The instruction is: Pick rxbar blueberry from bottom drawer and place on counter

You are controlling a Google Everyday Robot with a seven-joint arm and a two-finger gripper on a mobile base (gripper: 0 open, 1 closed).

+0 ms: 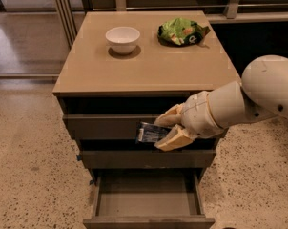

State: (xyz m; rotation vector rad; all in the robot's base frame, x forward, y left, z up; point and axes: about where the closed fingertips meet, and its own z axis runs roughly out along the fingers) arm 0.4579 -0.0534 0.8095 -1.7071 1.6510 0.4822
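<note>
Counter (149, 66): tan cabinet top. Robot arm (258, 94): enters from 3 o'clock. Bottom drawer (146, 202): stands open at 6 o'clock. Gripper (161, 133): before the upper drawer fronts, pointing toward 9 o'clock. Green snack bag (182, 31): on the counter at 1 o'clock. White bowl (123, 38): at 11 o'clock. Rxbar blueberry (146, 132): clenched between the gripper's fingers, in mid-air above the bottom drawer, below counter level.

Gripper (161, 131) clamps rxbar blueberry (147, 132) — above open bottom drawer (149, 221).
</note>
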